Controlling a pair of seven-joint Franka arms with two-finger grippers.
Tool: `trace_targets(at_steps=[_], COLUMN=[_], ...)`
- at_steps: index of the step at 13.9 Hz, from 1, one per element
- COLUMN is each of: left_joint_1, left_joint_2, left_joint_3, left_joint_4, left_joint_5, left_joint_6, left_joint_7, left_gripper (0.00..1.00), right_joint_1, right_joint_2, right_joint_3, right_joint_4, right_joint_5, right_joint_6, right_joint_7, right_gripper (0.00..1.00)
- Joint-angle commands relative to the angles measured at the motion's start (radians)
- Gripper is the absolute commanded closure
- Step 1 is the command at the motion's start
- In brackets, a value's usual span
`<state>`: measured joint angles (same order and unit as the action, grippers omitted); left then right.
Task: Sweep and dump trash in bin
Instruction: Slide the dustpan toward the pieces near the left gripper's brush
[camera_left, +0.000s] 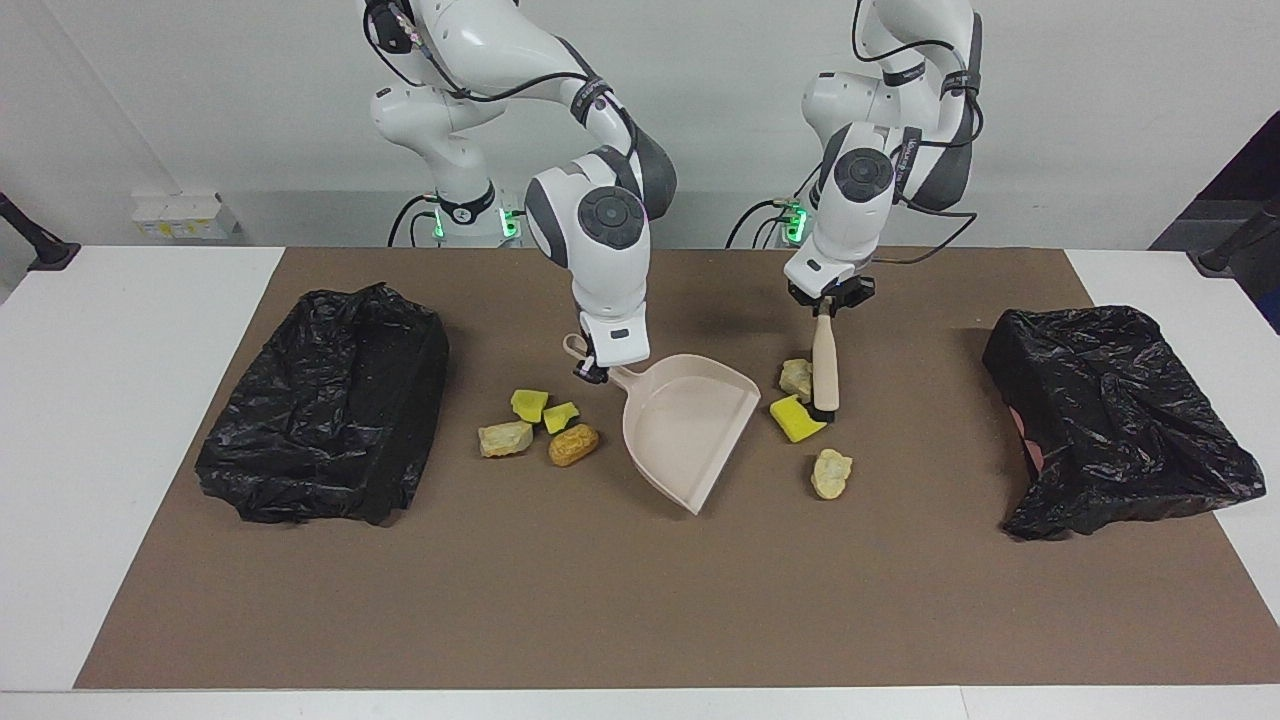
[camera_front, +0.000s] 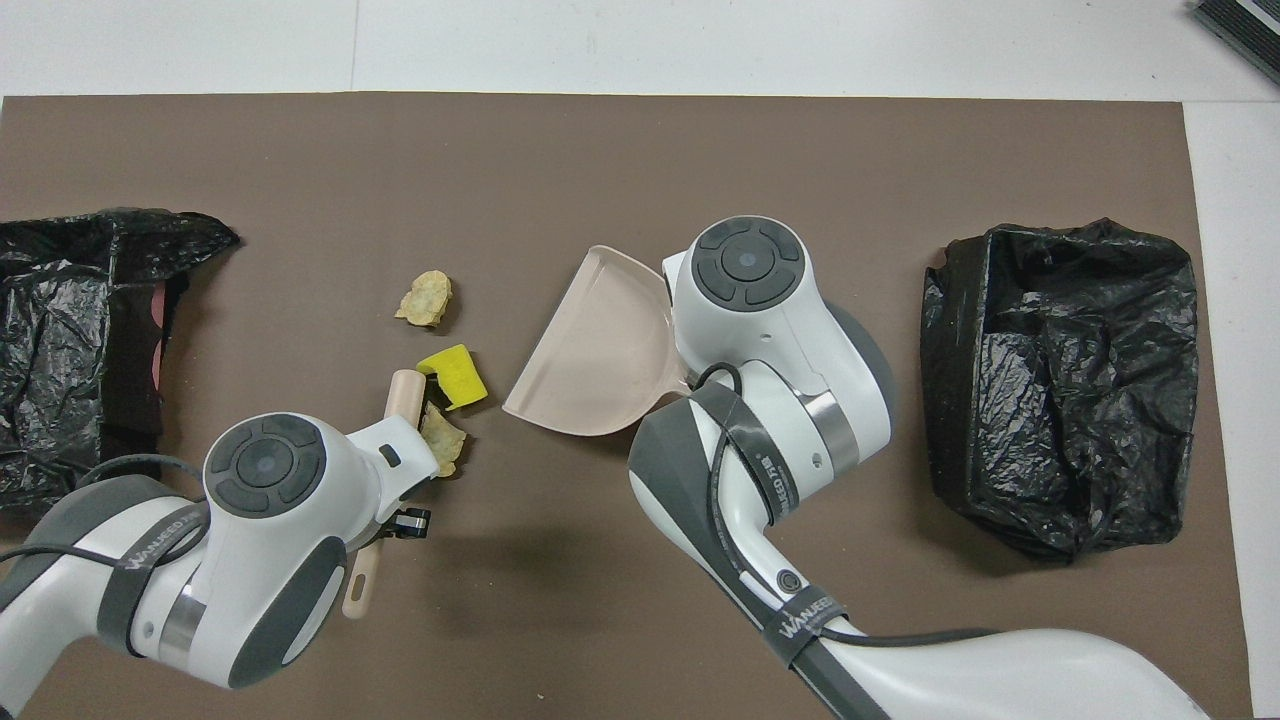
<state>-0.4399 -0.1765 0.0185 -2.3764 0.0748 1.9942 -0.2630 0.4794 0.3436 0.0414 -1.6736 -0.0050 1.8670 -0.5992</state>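
Observation:
My right gripper (camera_left: 597, 368) is shut on the handle of the beige dustpan (camera_left: 690, 420) (camera_front: 600, 360), whose mouth faces the left arm's end of the table. My left gripper (camera_left: 826, 305) (camera_front: 400, 515) is shut on the brush (camera_left: 824, 360) (camera_front: 405, 395), bristles down on the mat. Against the brush head lie two pieces of trash, a yellow sponge bit (camera_left: 797, 418) (camera_front: 455, 375) and a beige lump (camera_left: 797, 378) (camera_front: 442, 440). Another beige lump (camera_left: 831, 473) (camera_front: 425, 298) lies farther out. Several scraps (camera_left: 545, 425) sit beside the dustpan handle, hidden by my right arm in the overhead view.
Two bins lined with black bags stand on the brown mat (camera_left: 640, 600): one bin (camera_left: 330, 400) (camera_front: 1060, 380) at the right arm's end, the other bin (camera_left: 1110, 420) (camera_front: 70, 340) at the left arm's end.

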Motion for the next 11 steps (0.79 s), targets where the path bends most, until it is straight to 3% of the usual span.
trace_targets(at_steps=[1, 6, 11], left_joint_1=[0.004, 0.119, 0.153], left_joint_2=[0.008, 0.078, 0.242], left_joint_3=[0.012, 0.012, 0.012], left_joint_4=[0.068, 0.130, 0.322], left_joint_5=[-0.004, 0.010, 0.085], left_joint_6=[-0.040, 0.050, 0.078], left_joint_7=[0.057, 0.261, 0.327], left_gripper=[1.00, 1.00, 1.00], right_joint_1=[0.001, 0.077, 0.107], right_joint_2=[-0.077, -0.077, -0.078], right_joint_3=[0.008, 0.008, 0.006], right_joint_4=[-0.152, -0.186, -0.221], right_joint_5=[-0.021, -0.020, -0.027], right_joint_6=[0.107, 0.145, 0.187], right_joint_7=[-0.140, -0.036, 0.012], right_gripper=[1.00, 1.00, 1.00])
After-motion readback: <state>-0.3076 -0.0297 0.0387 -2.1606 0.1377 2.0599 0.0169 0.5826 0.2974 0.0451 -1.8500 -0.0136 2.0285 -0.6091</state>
